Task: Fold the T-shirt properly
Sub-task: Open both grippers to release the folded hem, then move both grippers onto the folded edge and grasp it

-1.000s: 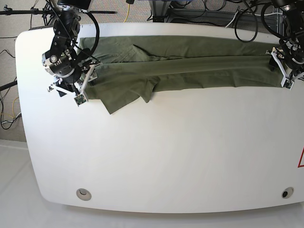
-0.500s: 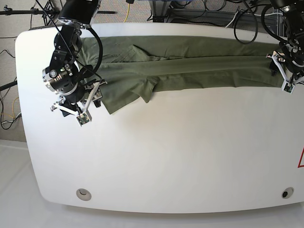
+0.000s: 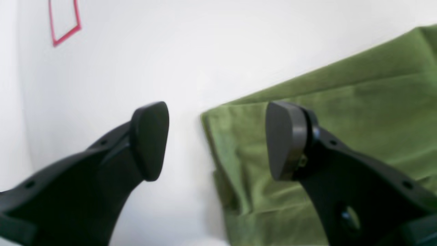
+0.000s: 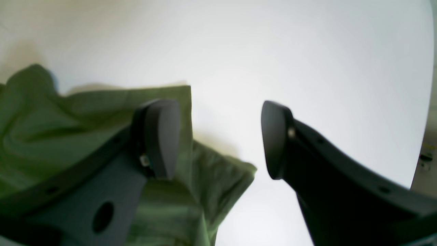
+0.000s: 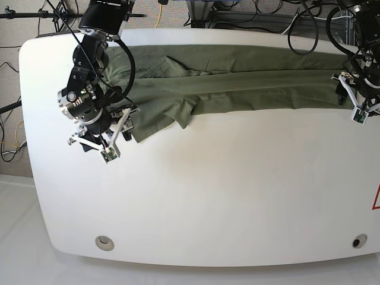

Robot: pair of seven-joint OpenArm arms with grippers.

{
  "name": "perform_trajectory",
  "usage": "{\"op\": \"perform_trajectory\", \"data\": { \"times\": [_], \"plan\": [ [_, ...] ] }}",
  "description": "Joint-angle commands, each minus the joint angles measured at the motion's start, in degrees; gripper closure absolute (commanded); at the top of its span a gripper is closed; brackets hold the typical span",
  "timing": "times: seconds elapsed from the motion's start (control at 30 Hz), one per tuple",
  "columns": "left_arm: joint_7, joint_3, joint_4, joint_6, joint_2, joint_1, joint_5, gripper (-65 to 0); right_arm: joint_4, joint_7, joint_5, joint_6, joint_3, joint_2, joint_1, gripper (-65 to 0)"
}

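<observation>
T-shirt (image 5: 237,80) folded into a long band, long axis along the white counter's (image 5: 208,196) far edge. Cables beyond the counter. Left pincer (image 3: 216,140) and right pincer (image 4: 220,136) both released, holding nothing.

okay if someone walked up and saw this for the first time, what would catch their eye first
The olive-green T-shirt, stretched as a long, rumpled band across the far side of the white table. An open gripper sits at each end of it, the right gripper at one and the left gripper at the other, neither holding cloth.
</observation>
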Motion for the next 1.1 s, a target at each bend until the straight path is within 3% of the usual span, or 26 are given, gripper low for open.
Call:
{"op": "perform_trajectory", "data": {
  "times": [0.0, 0.17, 0.43, 0.7, 1.07],
  "plan": [
    [-0.58, 0.0, 0.54, 0.34, 0.01, -0.63, -0.33, -41.7, -0.11, 0.7, -0.19, -0.23, 0.23, 0.24, 0.59, -36.2],
    [-0.76, 0.61, -2.19, 0.34, 2.88, -3.11, -0.04, -41.5, -3.26, 1.42, 0.71, 0.02, 0.11, -0.69, 1.37, -36.3],
    [-0.72, 2.72, -5.29, 0.34, 3.99, -5.4, 0.16, -41.3, -8.07, 1.67, 0.84, 0.21, 0.05, -1.61, 2.85, -36.4],
    [-0.22, 7.54, -4.75, 0.34, 4.02, -5.72, -0.21, -40.4, -11.43, 2.71, 0.77, -0.47, -0.02, -2.42, 5.76, -37.0],
    [-0.06, 7.63, -4.21, 0.34, 3.19, -4.58, -0.15, -40.4, -18.91, 6.05, 0.42, -0.42, 0.14, -1.92, 7.95, -37.0]
  ]
}}
